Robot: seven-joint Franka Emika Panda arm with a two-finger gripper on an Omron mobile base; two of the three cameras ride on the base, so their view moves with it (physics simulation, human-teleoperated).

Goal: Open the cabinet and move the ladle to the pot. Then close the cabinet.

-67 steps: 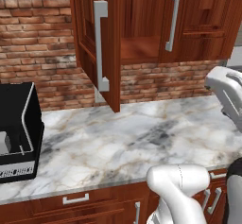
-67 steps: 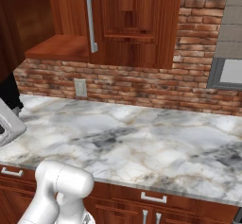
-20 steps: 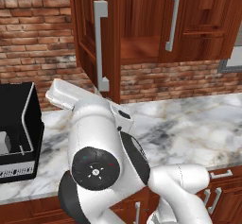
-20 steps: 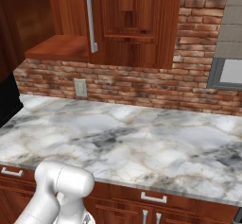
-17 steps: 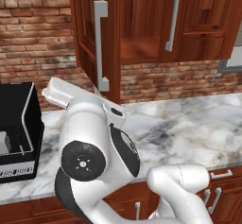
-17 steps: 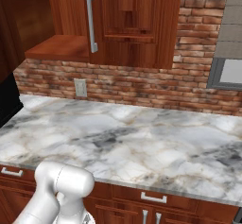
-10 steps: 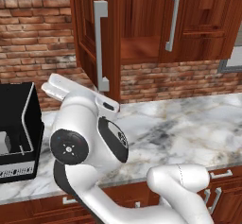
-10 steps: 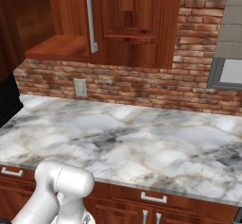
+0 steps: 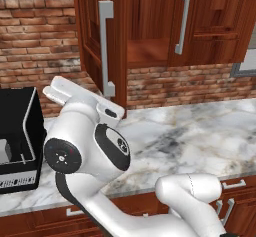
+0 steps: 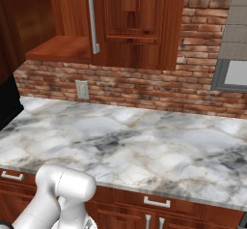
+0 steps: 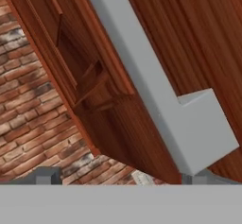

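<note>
The cabinet (image 9: 150, 26) hangs on the brick wall with its left door (image 9: 95, 46) swung out and its right door (image 9: 205, 16) closed. Inside, the bare shelf (image 9: 147, 51) shows; the ladle is hidden and the pot is out of view. In the hand view my gripper (image 11: 118, 176) is open, its fingertips (image 11: 47, 176) wide apart just below the lower end of the open door's silver bar handle (image 11: 189, 124), the right one touching it. My arm's white elbow (image 9: 85, 151) bulks in front of the counter, under that handle (image 9: 106, 51).
A black appliance (image 9: 15, 131) stands on the marble counter (image 9: 200, 131) at the left, close to my arm. The right door's handle (image 10: 92, 20) and a wall outlet (image 10: 82, 89) show from the right side. A grey hood (image 10: 236, 44) hangs at the far right.
My arm has swung from the right across the counter to the left, its elbow sliding further left in the last second. The cabinet door stays open and the jaws stay open.
</note>
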